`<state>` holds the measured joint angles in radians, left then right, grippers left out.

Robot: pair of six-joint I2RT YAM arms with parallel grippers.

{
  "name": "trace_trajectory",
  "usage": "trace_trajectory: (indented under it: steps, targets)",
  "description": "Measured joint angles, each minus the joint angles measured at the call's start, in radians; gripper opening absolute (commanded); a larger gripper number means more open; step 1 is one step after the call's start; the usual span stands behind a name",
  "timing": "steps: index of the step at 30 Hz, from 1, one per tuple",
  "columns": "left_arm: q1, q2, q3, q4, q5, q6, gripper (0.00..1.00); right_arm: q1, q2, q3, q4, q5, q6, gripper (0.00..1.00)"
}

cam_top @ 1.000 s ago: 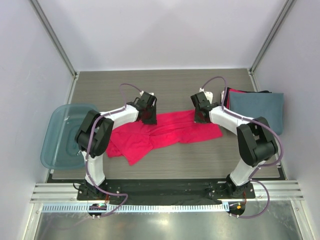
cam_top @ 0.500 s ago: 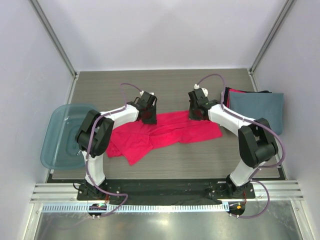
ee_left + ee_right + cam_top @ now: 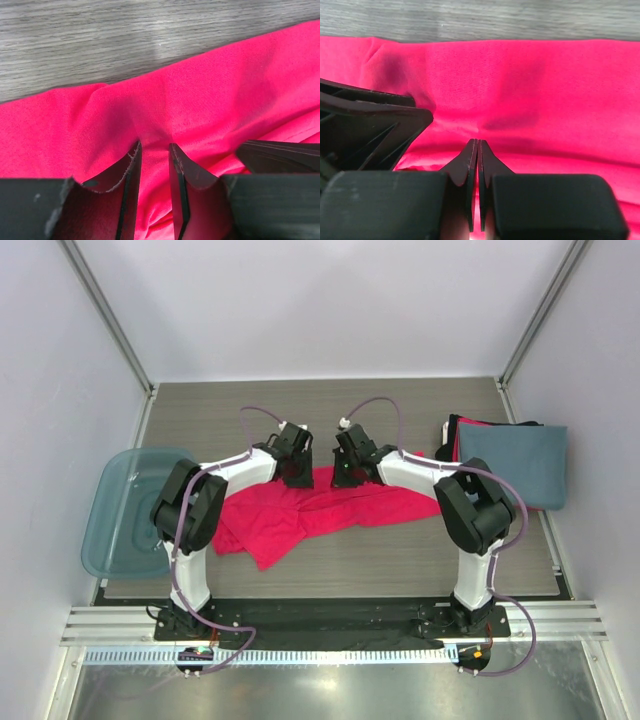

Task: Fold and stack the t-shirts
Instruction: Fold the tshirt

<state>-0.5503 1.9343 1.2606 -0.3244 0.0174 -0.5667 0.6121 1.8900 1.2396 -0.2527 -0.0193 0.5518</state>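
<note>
We see both grippers low on the pink tee at mid-table.

The table is grey-brown wood grain, boxed in by plain white walls with metal posts in the far corners and a metal rail along the near edge. A blue bin hangs over its left side. The pink tee lies rumpled across the middle. The left gripper has its jaws slightly apart, holding none of it. The right gripper, just beside, has its jaws pressed together where the cloth puckers. A folded grey tee tops the stack at far right.
</note>
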Motion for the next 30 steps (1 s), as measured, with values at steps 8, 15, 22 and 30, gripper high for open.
trace_trajectory:
  steps: [8,15,22,30]
  targets:
    - [0.006,0.003,0.0,0.003,0.038,0.0,0.27,0.0,0.041,0.0,0.049,-0.056,0.018,0.07]
    - [0.006,0.003,0.0,0.004,0.039,0.0,0.27,0.005,0.043,-0.01,0.085,-0.083,0.027,0.06]
    - [0.006,0.004,0.0,0.005,0.037,0.0,0.27,0.041,-0.019,-0.134,0.113,-0.092,0.05,0.06]
    - [0.006,0.004,0.0,0.005,0.036,0.0,0.27,0.071,-0.169,-0.232,0.093,-0.086,0.058,0.07]
